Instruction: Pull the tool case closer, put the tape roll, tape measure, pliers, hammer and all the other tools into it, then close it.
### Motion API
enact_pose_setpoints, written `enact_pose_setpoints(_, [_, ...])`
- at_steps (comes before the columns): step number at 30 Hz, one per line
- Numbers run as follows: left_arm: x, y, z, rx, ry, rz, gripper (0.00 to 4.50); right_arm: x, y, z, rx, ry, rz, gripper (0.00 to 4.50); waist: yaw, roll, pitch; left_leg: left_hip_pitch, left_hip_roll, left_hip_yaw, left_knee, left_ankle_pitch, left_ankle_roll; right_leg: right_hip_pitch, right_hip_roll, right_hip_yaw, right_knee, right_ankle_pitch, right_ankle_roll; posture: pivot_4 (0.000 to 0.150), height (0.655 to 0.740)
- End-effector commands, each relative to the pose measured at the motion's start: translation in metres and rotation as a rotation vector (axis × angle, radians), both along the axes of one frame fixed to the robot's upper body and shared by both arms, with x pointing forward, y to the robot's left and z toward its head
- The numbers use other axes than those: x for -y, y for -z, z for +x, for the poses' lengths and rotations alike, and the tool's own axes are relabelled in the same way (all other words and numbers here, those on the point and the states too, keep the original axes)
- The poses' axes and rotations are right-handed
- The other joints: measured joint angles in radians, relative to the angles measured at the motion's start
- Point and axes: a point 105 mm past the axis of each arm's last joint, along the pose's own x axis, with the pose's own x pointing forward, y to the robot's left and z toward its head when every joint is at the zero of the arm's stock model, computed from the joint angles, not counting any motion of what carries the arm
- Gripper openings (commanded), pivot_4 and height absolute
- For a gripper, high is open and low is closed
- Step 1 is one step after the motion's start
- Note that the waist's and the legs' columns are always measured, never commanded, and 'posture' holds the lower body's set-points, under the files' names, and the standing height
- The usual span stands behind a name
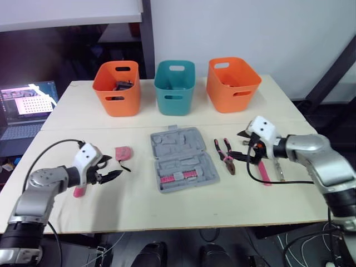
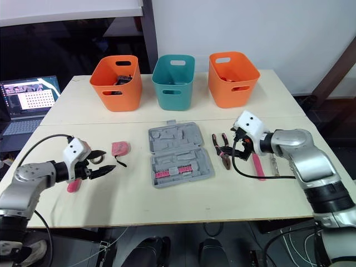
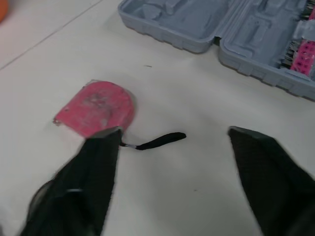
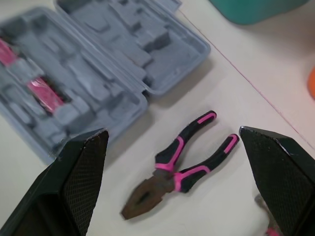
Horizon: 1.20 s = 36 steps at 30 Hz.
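1. The pale worktop [image 1: 233, 194] carried everything, with a seam running across it just behind the case.
2. Three bins stood in a row along the far half: an orange bin [image 1: 117, 89] with dark items inside, a teal bin [image 1: 174, 88] in the middle, and a second orange bin [image 1: 232, 84] to the right. All three were well apart from the tools.
3. A laptop [image 1: 25, 111] with a lit screen sat off the worktop's left edge.
4. The grey tool case [image 1: 181, 158] lay open and flat in the middle of the near half, with its moulded recesses facing up. A strip of pink bits [image 1: 178, 178] sat in the nearer half.
5. The right gripper [image 4: 173, 132] was just right of the case, its jaws spread wide and holding nothing, with the pliers in line between them. Its black cable [image 1: 253, 172] looped over the worktop and crossed the tools lying there.
6. The left gripper [image 1: 113, 168] was over the left part of the worktop. Its jaws were open and empty and pointed towards the tape measure.
7. A pink-handled tool [image 1: 261, 171] lay right of the pliers, its far end hidden by the right gripper. A slim metal tool [image 1: 278, 169] lay just beside it.
8. The pliers [image 1: 225, 156], with pink and black grips, lay flat between the case and the right gripper. They touched neither.
9. The pink tape measure [image 3: 96, 108] lay left of the case, its black strap trailing towards the left jaws.
10. A small pink object [image 1: 79, 192] showed beneath the left forearm, but I could not tell what it was.
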Motion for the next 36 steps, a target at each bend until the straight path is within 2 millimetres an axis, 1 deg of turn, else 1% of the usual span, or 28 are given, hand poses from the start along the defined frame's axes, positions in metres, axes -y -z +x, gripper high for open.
enact_pose_setpoints(1, [0.01,-0.01,0.013,0.068,-0.001,0.019,1.39,0.002,-0.001,0.025,0.108,0.001,-0.081,3.12,0.0,0.0,0.0,0.0,0.0,0.0,0.001,0.0,0.0,0.0,0.0,0.0,0.0,0.0,0.0,0.15,0.7329])
enact_pose_setpoints(2, [0.014,-0.01,0.017,0.076,0.007,0.023,0.92,-0.001,0.0,0.031,0.141,-0.021,-0.101,2.64,-0.001,0.0,0.0,0.0,-0.001,0.0,0.001,0.001,-0.001,-0.001,0.0,0.0,0.002,0.001,0.0,0.15,0.7329])
enact_pose_setpoints(3, [0.017,-0.009,0.021,0.082,0.013,0.028,0.33,-0.002,0.003,0.036,0.158,-0.034,-0.129,2.09,-0.001,0.0,0.0,0.0,-0.001,0.0,0.001,0.001,-0.001,-0.001,0.0,0.0,0.003,0.001,0.0,0.15,0.7329])
enact_pose_setpoints(4, [0.022,-0.007,0.025,0.085,0.02,0.036,0.0,-0.003,0.007,0.042,0.16,-0.035,-0.142,1.55,-0.001,0.0,0.0,0.001,-0.001,0.0,0.001,0.001,-0.002,-0.001,0.0,0.0,0.005,0.001,0.0,0.15,0.7329])
enact_pose_setpoints(7, [0.032,0.001,0.036,0.078,0.045,0.064,0.0,-0.007,0.022,0.05,0.117,-0.08,-0.194,0.05,-0.002,-0.001,0.0,0.001,-0.002,0.0,0.001,0.002,-0.002,-0.003,0.001,0.0,0.008,0.001,0.0,0.15,0.7329])
enact_pose_setpoints(9, [0.036,0.006,0.041,0.067,0.051,0.075,0.0,-0.01,0.028,0.054,0.095,-0.096,-0.204,0.05,-0.003,-0.001,0.0,0.001,-0.002,0.001,0.001,0.002,-0.002,-0.003,0.002,0.0,0.009,0.001,0.0,0.15,0.7329])
enact_pose_setpoints(12, [0.043,0.017,0.048,0.035,0.068,0.098,0.0,-0.02,0.032,0.062,0.087,-0.106,-0.173,0.05,-0.007,-0.001,0.0,0.001,-0.002,0.001,0.001,0.002,-0.003,-0.004,0.003,0.0,0.009,0.001,0.0,0.15,0.7329])
enact_pose_setpoints(14, [0.05,0.021,0.052,0.028,0.077,0.099,0.0,-0.024,0.038,0.064,0.081,-0.13,-0.199,0.05,-0.008,-0.001,0.0,0.001,-0.002,0.0,0.001,0.003,-0.003,-0.004,0.003,0.0,0.01,0.001,0.0,0.15,0.7329])
enact_pose_setpoints(18, [0.067,0.024,0.061,0.032,0.098,0.085,0.0,-0.038,0.046,0.065,0.074,-0.17,-0.202,0.05,-0.008,-0.001,0.0,0.001,-0.002,0.0,0.001,0.005,-0.007,-0.004,0.004,0.001,0.011,0.001,0.0,0.15,0.7329])
enact_pose_setpoints(22, [0.076,0.025,0.069,0.047,0.093,0.079,0.0,-0.048,0.048,0.068,0.073,-0.183,-0.196,0.05,-0.009,-0.001,0.0,0.001,-0.002,0.0,0.001,0.005,-0.008,-0.005,0.004,0.001,0.012,0.001,0.0,0.15,0.7329])
enact_pose_setpoints(24, [0.081,0.028,0.071,0.042,0.098,0.073,0.0,-0.055,0.05,0.069,0.069,-0.186,-0.178,0.05,-0.01,-0.001,0.0,0.001,-0.002,0.0,0.001,0.006,-0.008,-0.005,0.004,0.001,0.012,0.001,0.0,0.15,0.7329])
enact_pose_setpoints(26, [0.087,0.032,0.071,0.035,0.109,0.07,0.0,-0.057,0.054,0.068,0.066,-0.199,-0.21,0.05,-0.011,-0.001,0.0,0.001,-0.002,0.0,0.001,0.006,-0.008,-0.005,0.004,0.001,0.012,0.001,0.0,0.15,0.7329])
enact_pose_setpoints(30, [0.1,0.039,0.069,0.027,0.132,0.061,0.0,-0.067,0.061,0.066,0.044,-0.228,-0.215,0.05,-0.01,-0.001,0.0,0.001,-0.002,0.0,0.001,0.006,-0.008,-0.005,0.004,0.001,0.013,0.001,0.0,0.15,0.7329])
enact_pose_setpoints(33, [0.102,0.04,0.069,0.029,0.133,0.058,0.0,-0.068,0.067,0.063,0.03,-0.257,-0.248,0.05,-0.009,-0.001,0.0,0.001,-0.002,0.0,0.001,0.006,-0.008,-0.005,0.004,0.001,0.013,0.001,0.0,0.15,0.7329])
enact_pose_setpoints(36, [0.102,0.04,0.068,0.031,0.135,0.056,0.0,-0.071,0.067,0.061,0.026,-0.286,-0.243,0.05,-0.009,-0.001,0.0,0.001,-0.002,0.0,0.002,0.006,-0.008,-0.005,0.004,0.001,0.013,0.001,0.0,0.15,0.7329])
